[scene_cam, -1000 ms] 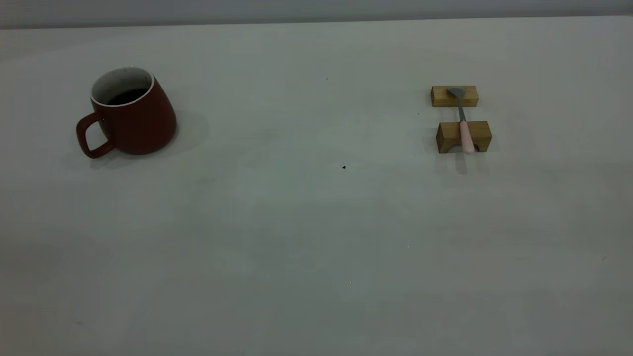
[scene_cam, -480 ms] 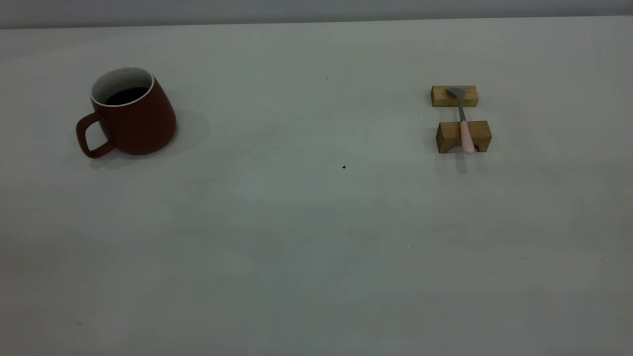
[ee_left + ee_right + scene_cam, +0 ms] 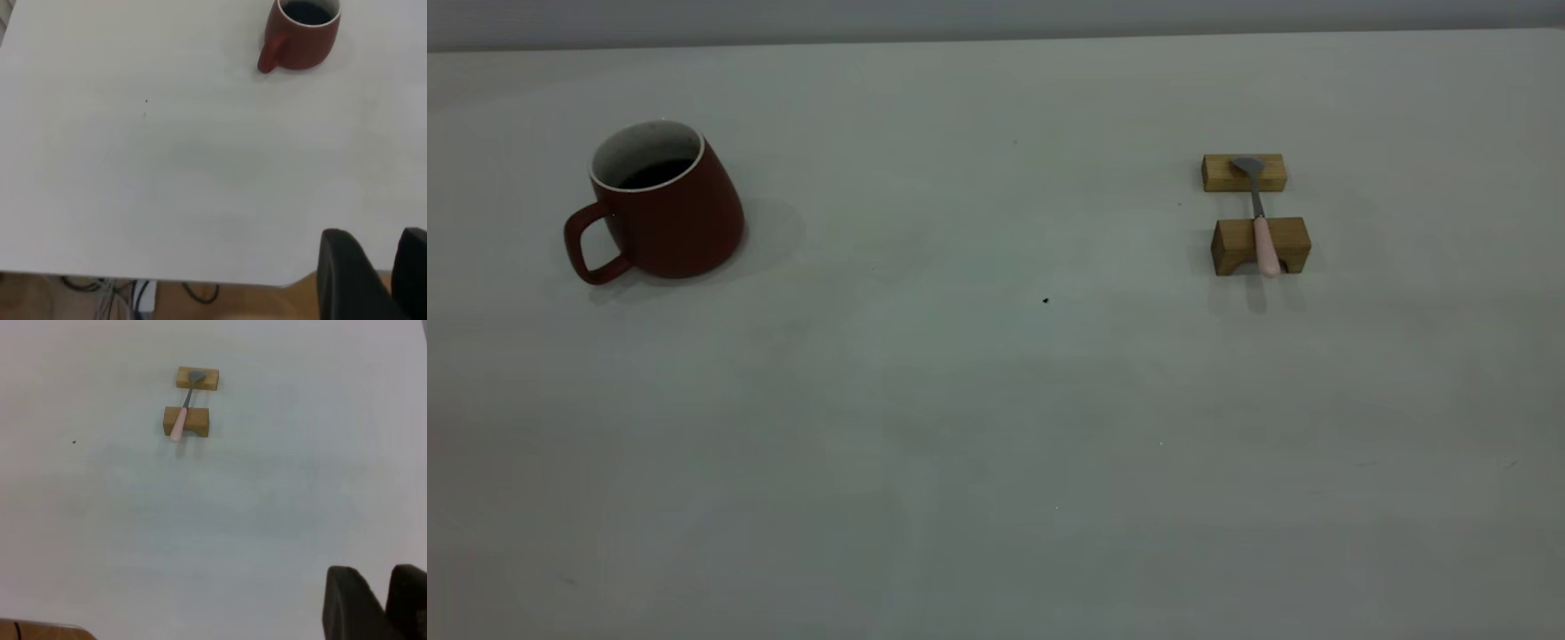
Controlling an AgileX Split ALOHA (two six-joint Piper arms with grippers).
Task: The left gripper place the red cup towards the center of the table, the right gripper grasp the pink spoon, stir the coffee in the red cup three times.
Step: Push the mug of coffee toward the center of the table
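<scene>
The cup [image 3: 663, 206] sat upright on the surface [image 3: 960, 427], far over on my left side, handle turned toward the near left. Coffee [image 3: 656, 172] lay dark inside its white wall, well below the rim. Nothing touched the cup.

Across on my right side, well apart from the cup, the spoon [image 3: 1259, 216] lay bridged over two wooden blocks. Its grey bowl rested on the far block [image 3: 1243, 172], and its pink handle crossed the near block [image 3: 1260, 245], the tip poking just past that block's front face. The near block had an arched cut under it. A tiny dark speck [image 3: 1046, 300] marked the surface between cup and blocks, nearer the blocks.

Neither arm showed in the exterior view. From my left wrist camera, my left hand [image 3: 383, 280] hung back over the surface's edge, well apart from the cup [image 3: 301, 35]; two black fingers [image 3: 343, 277] stood side by side with a narrow gap between them, gripping nothing. Wood floor and cables showed past the edge there.

From my right wrist camera, my right hand [image 3: 379, 607] sat likewise far from the spoon [image 3: 182, 413] and its blocks, fingers [image 3: 347, 603] showing a slim gap, gripping nothing. The speck [image 3: 74, 441] showed there too.
</scene>
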